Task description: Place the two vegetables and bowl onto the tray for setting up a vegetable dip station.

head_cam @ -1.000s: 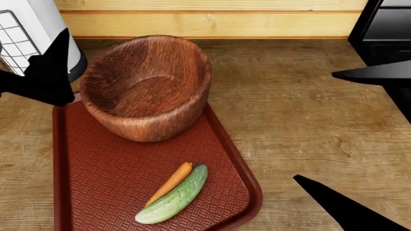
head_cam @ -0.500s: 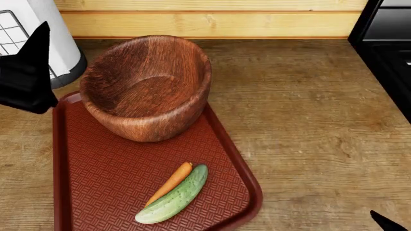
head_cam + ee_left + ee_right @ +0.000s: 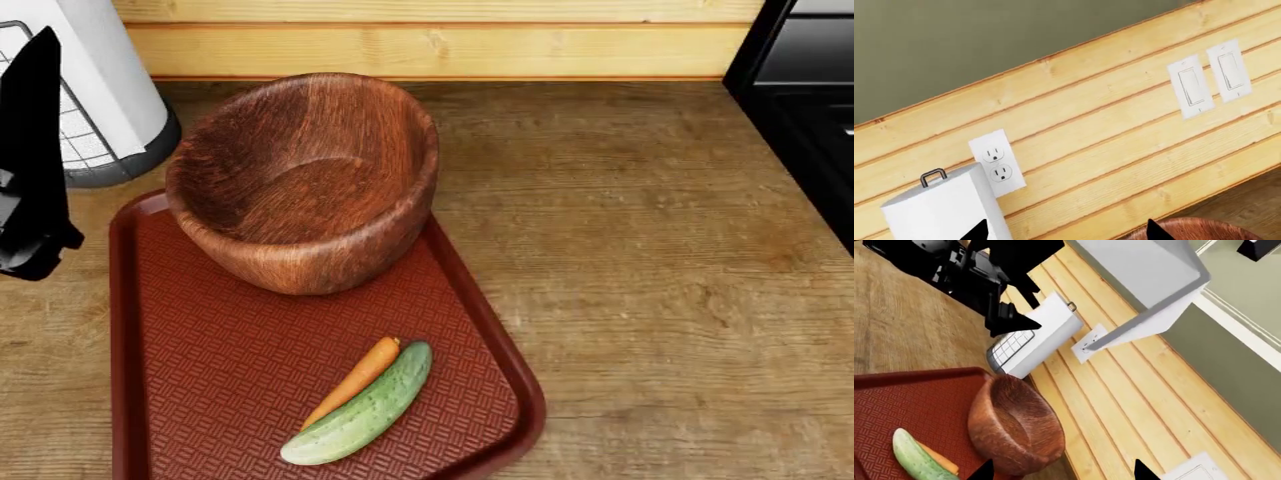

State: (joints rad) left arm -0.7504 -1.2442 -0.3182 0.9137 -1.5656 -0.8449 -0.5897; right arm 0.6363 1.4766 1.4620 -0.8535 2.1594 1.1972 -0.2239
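The bowl (image 3: pixel 304 180), carrot (image 3: pixel 355 380) and cucumber (image 3: pixel 360 405) are all lying on the tray (image 3: pixel 200 400), so placing looks finished. The left hand (image 3: pixel 34 160) is hanging beside the bowl, spread unclear; next, clearing away.

Your head view looks steeply down on the tray (image 3: pixel 147 300); both wrist views face the wall, and all three share the bowl (image 3: pixel 304 180).

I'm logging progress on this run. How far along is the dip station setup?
It looks finished. The bowl sits on the tray at its far end, and the carrot and cucumber lie side by side at the near end. Neither pincer holds anything; the left pincer points at the wall. Nothing visible remains.
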